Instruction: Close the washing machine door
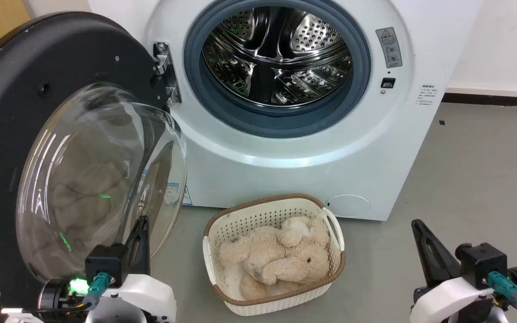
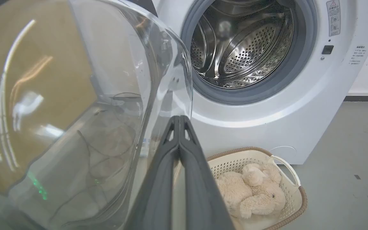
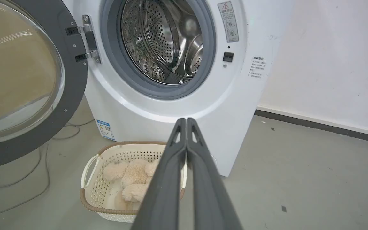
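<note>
The washing machine door (image 1: 20, 72) is seen swung wide open at the left of the head view, hung from a metal hinge (image 1: 167, 67) on the left side of the washing machine (image 1: 294, 179). Its black rim is turned toward the robot, and its glass bowl window (image 1: 101, 179) bulges out toward the right with faint pale reflections caught in it. The opening is left uncovered — the steel drum (image 1: 276, 54) and the grey rubber gasket (image 1: 281, 123) around it are fully exposed.

The left end effector (image 1: 143, 220) is held low at the lower left, its two dark fingers pressed together with nothing between them. The tips are pointed up at the lower edge of the glass bowl, just beside it; whether contact is made cannot be told. The right end effector (image 1: 415, 223) is found at the lower right, well apart from the door and likewise closed on nothing. In the right wrist view its fingers are aimed toward the washer's front.

On the grey floor (image 1: 474, 179) directly before the washer a cream basket (image 1: 258, 208) is set, and a beige plush toy (image 1: 285, 255) is laid in it. A round cover (image 1: 347, 206) is seen low on the washer's front beside the basket — a blue label (image 3: 105, 129) is stuck low on the other side. A thin cable (image 3: 27, 185) is trailed over the floor beneath the open door.
</note>
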You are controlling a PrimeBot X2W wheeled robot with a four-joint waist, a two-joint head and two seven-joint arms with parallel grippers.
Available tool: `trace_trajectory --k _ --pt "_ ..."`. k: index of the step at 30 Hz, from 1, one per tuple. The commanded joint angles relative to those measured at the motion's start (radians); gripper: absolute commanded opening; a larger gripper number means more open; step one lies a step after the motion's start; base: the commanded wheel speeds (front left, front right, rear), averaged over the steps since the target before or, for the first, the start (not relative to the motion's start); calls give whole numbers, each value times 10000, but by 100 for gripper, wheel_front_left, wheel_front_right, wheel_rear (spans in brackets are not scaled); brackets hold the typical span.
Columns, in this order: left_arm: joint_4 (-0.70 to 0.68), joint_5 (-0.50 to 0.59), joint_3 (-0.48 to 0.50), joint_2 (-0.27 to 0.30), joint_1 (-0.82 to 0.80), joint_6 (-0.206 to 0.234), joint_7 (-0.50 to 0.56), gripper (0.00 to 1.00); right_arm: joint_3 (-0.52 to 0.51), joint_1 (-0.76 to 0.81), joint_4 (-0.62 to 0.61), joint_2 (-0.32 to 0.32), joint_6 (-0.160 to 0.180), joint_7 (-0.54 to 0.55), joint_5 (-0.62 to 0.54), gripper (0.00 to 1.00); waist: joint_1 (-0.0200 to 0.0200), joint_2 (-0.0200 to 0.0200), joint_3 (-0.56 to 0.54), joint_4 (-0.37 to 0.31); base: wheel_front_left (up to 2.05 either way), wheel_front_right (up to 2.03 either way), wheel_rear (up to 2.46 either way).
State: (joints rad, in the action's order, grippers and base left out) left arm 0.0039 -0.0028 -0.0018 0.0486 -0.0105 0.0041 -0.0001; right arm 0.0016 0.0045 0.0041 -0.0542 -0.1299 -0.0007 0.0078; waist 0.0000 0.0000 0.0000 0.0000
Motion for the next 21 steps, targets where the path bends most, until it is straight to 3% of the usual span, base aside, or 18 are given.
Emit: trace_trajectory --k 1,21 --pt "-39 28 18 16 105 -41 1 0 -16 -45 -41 40 -8 7 -78 0 0 0 0 0 0 0 0" --pt "-39 28 18 16 105 -41 1 0 -16 -45 -41 40 -8 7 -78 0 0 0 0 0 0 0 0"
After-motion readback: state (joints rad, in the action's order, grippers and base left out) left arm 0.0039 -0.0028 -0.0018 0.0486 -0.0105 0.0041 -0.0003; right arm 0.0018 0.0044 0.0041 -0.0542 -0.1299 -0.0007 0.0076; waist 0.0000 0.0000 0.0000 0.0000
